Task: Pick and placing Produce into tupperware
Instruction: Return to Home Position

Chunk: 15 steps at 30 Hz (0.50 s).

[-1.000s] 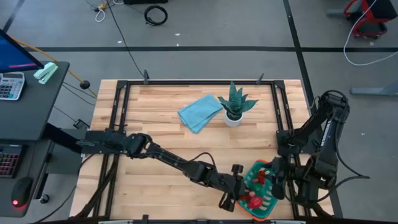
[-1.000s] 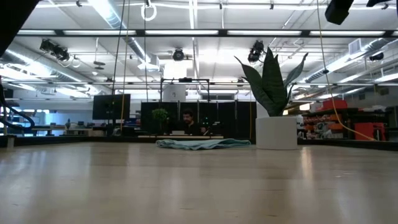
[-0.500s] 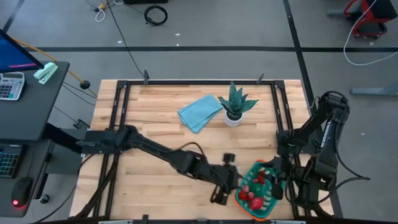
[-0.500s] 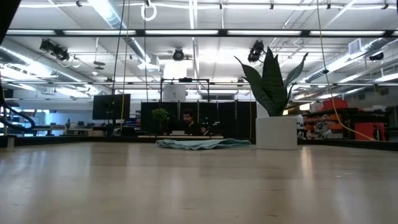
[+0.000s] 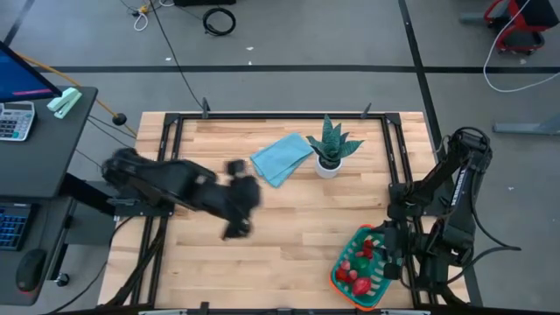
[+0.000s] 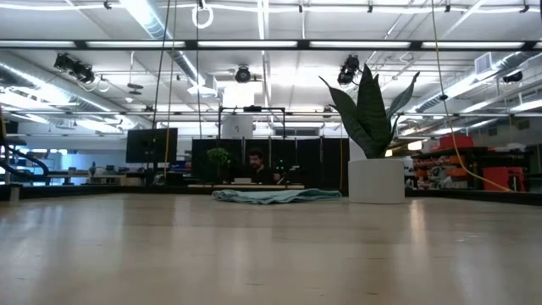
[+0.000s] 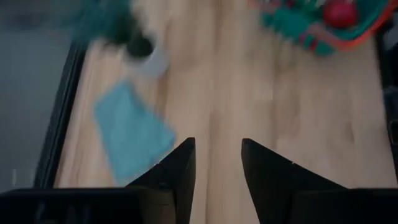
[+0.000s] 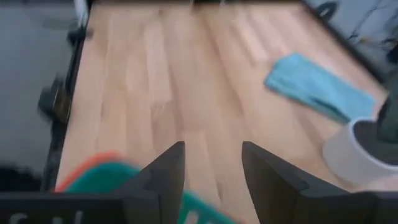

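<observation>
**While neither arm holds anything, the produce [image 5: 354, 280] lies in the tupperware [image 5: 339, 278]**

Your left pincer [image 7: 214, 155] hangs over the bare bench [image 5: 289, 227], fingers parted and holding nothing. The blue cloth [image 5: 282, 157] lies near it, ahead and off to one side, and the tupperware sits well apart from it. Your right pincer [image 8: 211, 158] is likewise spread and empty, with the tupperware just beside it. The red pieces of produce rest inside the ribbed walls.

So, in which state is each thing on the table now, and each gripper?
tupperware: upright, uncovered, holding the produce.
produce: lying inside the tupperware.
blue cloth: folded, lying flat.
potted plant: upright.
left gripper: open, empty, over the table.
right gripper: open, empty, by the tupperware.
</observation>
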Tool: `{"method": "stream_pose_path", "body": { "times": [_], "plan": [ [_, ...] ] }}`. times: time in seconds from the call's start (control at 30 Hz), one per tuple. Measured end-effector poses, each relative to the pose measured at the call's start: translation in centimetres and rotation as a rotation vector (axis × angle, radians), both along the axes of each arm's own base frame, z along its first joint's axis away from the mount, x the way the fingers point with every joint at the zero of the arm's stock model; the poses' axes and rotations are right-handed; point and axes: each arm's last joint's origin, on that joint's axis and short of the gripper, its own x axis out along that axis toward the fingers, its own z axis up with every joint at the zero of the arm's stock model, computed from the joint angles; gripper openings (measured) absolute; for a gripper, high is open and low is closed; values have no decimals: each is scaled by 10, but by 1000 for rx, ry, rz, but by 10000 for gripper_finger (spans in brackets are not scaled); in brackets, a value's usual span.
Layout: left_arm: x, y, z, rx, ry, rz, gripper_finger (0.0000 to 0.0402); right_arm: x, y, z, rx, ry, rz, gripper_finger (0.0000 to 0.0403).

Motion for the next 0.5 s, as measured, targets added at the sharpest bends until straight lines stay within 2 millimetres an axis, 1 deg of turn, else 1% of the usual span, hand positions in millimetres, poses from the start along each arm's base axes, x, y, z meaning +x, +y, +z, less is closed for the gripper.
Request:
{"method": "stream_pose_path", "body": {
  "times": [0.07,0.17,0.27,0.33,0.43,0.5],
  "plan": [
    [-25,9,9,-42,15,123,137,4,-1,2,18,-66,-50,167],
    [-59,25,26,-70,-48,289,143,10,-5,3,-13,-116,-85,167],
    [-88,34,43,-86,-162,296,148,20,-13,5,-84,-126,-113,167],
    [-102,39,52,-120,-217,285,150,28,-24,8,-94,-100,-138,167],
    [-120,46,56,-165,-248,304,153,39,-42,18,-6,-60,-177,167],
    [-130,49,55,-194,-260,321,153,48,-51,29,45,-78,-149,167]
  ]
}}
